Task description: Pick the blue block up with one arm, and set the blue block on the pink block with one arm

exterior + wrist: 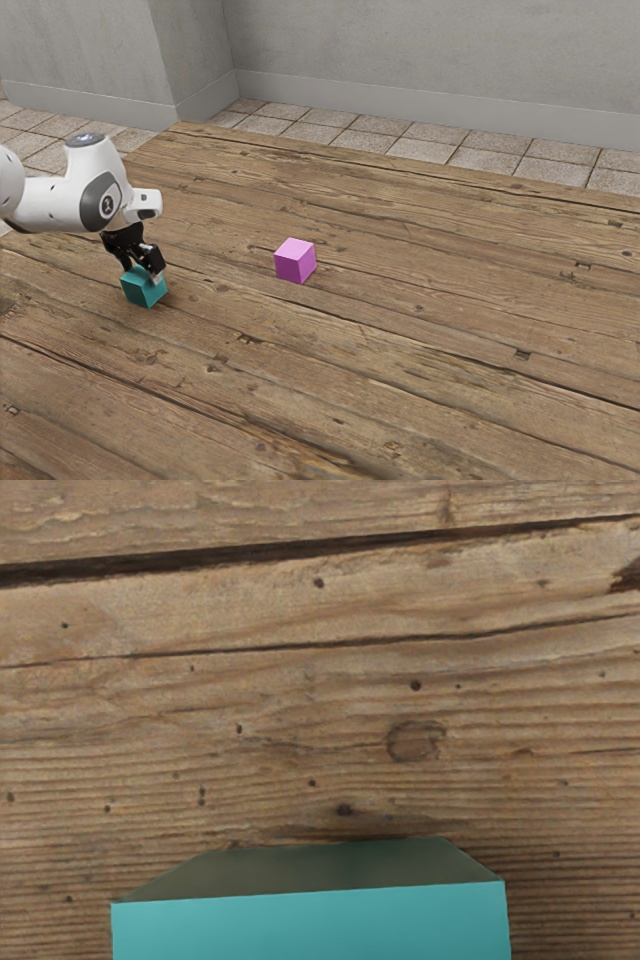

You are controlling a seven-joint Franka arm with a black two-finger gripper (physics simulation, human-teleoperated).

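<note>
Your gripper (143,268) sat right atop the blue block (143,291), well apart from the pink block (295,260), positioned for grasping; whether it had clenched, you couldn't tell.

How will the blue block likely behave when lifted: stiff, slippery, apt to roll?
Probably stiff: the blue block shows crisp, straight edges beneath the hand. Flat faces make rolling unlikely. Its smooth, plain sides might slip somewhat in a light grip.

Blue block (143,291): teal cube, resting on wood table (400,330) at ext. view's left, turned corner-on. Pink block (296,261): magenta cube, flat on table, well apart from blue block, near ext. view's centre.
</note>
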